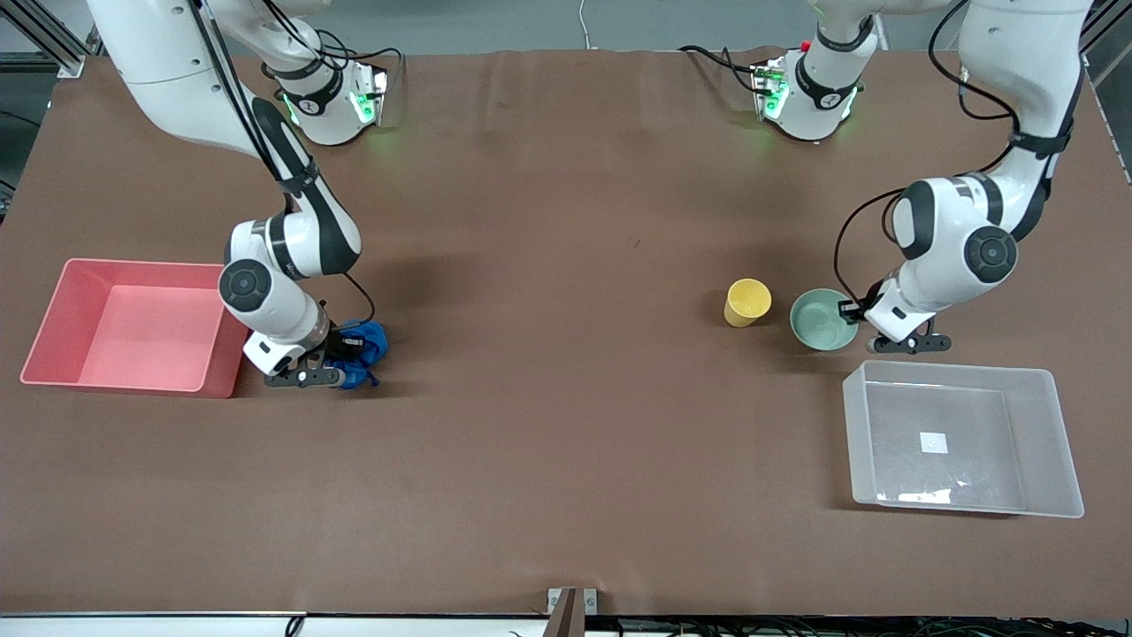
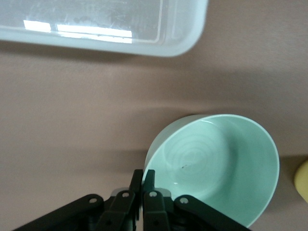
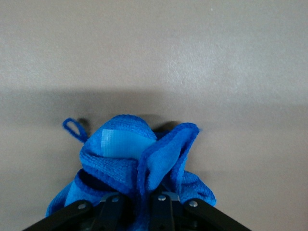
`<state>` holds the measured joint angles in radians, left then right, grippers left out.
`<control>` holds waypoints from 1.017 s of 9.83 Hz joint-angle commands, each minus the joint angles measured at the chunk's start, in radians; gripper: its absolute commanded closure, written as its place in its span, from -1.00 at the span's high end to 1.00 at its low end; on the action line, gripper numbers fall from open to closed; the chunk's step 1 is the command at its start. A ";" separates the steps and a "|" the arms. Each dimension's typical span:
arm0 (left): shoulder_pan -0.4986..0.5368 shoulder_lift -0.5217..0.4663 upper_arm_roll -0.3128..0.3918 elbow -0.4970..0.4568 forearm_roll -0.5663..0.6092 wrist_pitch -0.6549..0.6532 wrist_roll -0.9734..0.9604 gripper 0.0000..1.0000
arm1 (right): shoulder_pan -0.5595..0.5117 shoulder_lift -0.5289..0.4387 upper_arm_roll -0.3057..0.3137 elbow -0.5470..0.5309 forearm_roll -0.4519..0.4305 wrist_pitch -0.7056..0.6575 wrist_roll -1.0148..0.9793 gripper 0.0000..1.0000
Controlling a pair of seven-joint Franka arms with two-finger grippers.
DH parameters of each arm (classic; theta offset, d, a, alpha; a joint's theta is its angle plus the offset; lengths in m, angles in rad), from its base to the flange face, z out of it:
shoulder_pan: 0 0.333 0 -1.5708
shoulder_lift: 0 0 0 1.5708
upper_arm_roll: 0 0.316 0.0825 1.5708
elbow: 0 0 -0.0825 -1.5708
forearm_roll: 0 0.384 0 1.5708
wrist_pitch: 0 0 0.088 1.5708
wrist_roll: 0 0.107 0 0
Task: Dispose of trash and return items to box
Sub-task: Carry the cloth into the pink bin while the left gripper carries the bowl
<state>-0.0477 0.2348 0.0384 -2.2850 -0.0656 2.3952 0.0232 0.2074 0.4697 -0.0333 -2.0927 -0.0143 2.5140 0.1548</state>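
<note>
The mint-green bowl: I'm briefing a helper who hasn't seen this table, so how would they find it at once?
Start at the translucent clear plastic rectangular tub toward the left arm's end of the table. Just farther from the front camera sits the pale mint-green round bowl, its rim pinched by the left tool. The small yellow plastic cup beside it is narrower and taller; the bowl is wide, shallow and green.
</note>
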 commanded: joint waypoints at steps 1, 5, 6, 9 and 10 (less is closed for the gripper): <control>0.002 -0.132 0.005 0.013 -0.016 -0.156 0.024 -0.99 | -0.008 -0.057 0.009 0.101 0.002 -0.223 0.081 -0.99; 0.020 0.071 0.054 0.425 -0.019 -0.215 0.037 -0.99 | -0.179 -0.215 0.000 0.319 0.000 -0.607 -0.030 -0.99; 0.025 0.148 0.061 0.528 -0.019 -0.215 0.040 -0.99 | -0.268 -0.232 0.000 0.324 0.000 -0.622 -0.170 -0.99; 0.045 0.340 0.138 0.725 -0.129 -0.215 0.226 -0.99 | -0.384 -0.218 -0.086 0.286 0.000 -0.545 -0.479 -0.99; 0.045 0.391 0.174 0.733 -0.187 -0.206 0.313 -0.99 | -0.394 -0.214 -0.117 0.226 0.000 -0.435 -0.557 -0.99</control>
<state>-0.0058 0.5190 0.1727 -1.6114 -0.1869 2.1961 0.2375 -0.1892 0.2560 -0.1288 -1.7980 -0.0159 1.9836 -0.3333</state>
